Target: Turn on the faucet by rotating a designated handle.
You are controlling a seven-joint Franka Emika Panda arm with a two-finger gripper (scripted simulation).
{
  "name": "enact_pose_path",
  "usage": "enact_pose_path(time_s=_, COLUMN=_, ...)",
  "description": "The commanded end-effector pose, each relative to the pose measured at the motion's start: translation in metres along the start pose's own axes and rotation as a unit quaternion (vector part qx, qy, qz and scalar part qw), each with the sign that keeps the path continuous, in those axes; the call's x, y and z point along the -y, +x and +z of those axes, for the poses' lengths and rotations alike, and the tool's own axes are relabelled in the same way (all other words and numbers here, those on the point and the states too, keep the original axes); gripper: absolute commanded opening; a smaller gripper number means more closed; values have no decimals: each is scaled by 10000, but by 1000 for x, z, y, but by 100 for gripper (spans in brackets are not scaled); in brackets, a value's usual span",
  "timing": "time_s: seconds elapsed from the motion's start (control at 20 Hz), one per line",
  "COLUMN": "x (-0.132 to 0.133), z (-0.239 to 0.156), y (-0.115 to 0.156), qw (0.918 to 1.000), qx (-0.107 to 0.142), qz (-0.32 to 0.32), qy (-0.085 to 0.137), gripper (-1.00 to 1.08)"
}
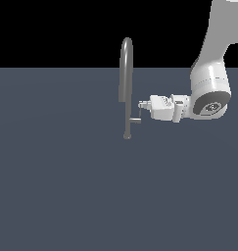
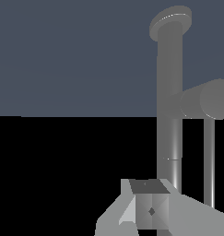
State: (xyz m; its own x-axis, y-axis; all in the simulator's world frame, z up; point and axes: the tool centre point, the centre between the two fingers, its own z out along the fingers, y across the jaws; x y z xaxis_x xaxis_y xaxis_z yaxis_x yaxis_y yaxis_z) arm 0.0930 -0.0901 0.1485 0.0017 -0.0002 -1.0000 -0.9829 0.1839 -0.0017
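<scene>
Just beside the faucet [image 1: 125, 83], the gripper [image 1: 140, 105] hovers above the handle [image 1: 134, 120], its opening impossible to judge; approach seems underway, then pushing the lever around.

The light is even and soft. The floor [image 1: 66, 196] is flat dark blue-grey without cast shadows, and the background is pure black. The faucet [image 1: 126, 88] shows only a weak highlight along its stem. Edges look sharp, without blur or distortion.
</scene>
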Motion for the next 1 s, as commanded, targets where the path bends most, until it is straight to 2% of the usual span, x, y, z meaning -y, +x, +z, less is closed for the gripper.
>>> enact_pose_path(time_s=0.0, x=-4, z=0, y=-2, qw=10000, qx=-1, qz=-2, qy=0, gripper=-100)
enact_pose_path(time_s=0.45, x=-25, z=0, y=-9, qw=10000, qx=-1, qz=-2, qy=0, gripper=-100)
enact_pose_path(time_s=0.55, x=-22, z=0, y=-7, qw=10000, qx=-9, qz=-1, qy=15, gripper=-100)
enact_pose_path(time_s=0.95, x=-45, z=0, y=-6, qw=10000, qx=-5, qz=-2, qy=8, gripper=-100)
